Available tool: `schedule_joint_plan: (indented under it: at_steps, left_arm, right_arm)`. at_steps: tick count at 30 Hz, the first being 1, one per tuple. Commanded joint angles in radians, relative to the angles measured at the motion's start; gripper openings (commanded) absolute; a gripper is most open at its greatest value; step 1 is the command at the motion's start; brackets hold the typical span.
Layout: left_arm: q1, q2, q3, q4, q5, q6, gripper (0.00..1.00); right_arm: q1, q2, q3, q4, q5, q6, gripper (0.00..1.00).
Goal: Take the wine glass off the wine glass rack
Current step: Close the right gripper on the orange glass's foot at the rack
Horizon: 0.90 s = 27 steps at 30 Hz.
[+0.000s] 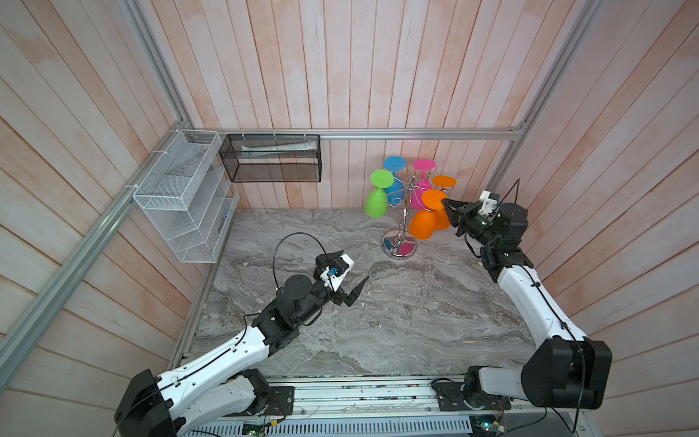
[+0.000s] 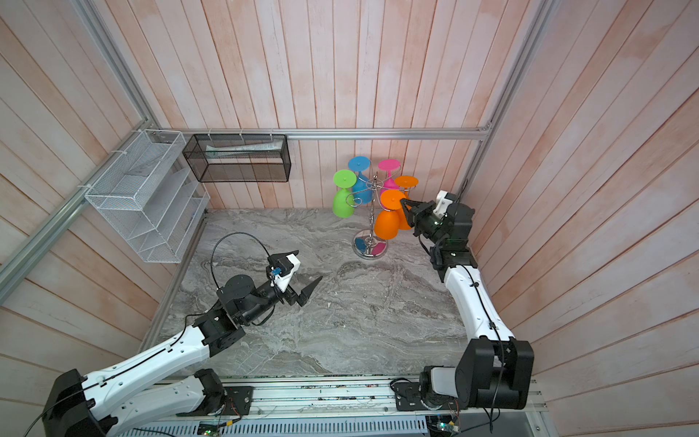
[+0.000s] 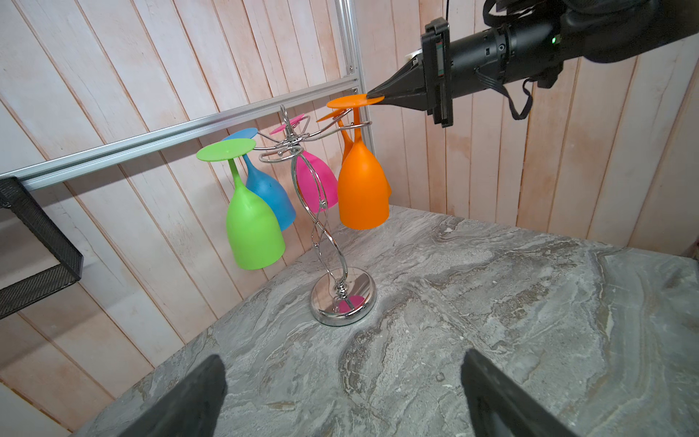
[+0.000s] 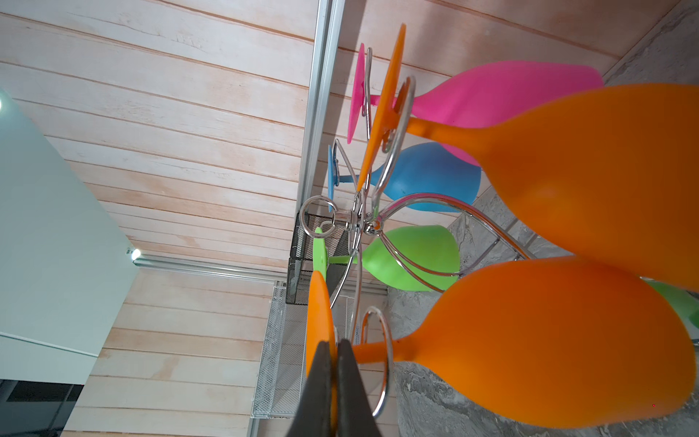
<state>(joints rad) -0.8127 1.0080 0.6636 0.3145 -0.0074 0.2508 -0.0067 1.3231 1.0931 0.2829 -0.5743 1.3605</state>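
Item: orange plastic wine glass [image 1: 421, 225], the nearer of two, hanging bowl-down with its stem vertical from the near-right arm of the chrome wire wine glass rack [image 1: 397, 246], far right on the grey marbled desk [image 1: 378, 321]. My right tool [image 1: 445, 203] pinches its foot rim from the right. My left tool [image 1: 354, 265] gapes empty, well apart to the left; the right arm is nearer.

White arm shells [image 1: 227, 352], black joints [image 1: 299, 287], thin black cables [image 1: 299, 233], tapered black pincer fingers [image 1: 359, 289], perhaps a green light [image 3: 554, 39].

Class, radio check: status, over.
Right gripper shut on foot of near orange plastic wine glass. Left gripper open. Glass hangs on chrome wire rack. Second orange glass close beside.
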Motion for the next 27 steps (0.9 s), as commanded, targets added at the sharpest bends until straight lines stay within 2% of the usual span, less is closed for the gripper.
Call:
schedule_joint_plan:
  at_steps: [1,15,27]
  left_arm:
    - [-0.005,0.004,-0.015,0.017,0.003,0.015,0.99]
    - [-0.011,0.003,-0.013,0.011,0.003,0.019,0.99]
    - [-0.016,0.008,-0.014,0.006,0.001,0.029,0.99]
  right_arm:
    - [0.010,-0.041,-0.005,-0.004,0.017,-0.017,0.00]
    - [0.047,-0.087,-0.045,-0.053,0.048,-0.054,0.00]
    - [0.100,0.009,0.016,-0.030,0.087,-0.053,0.00]
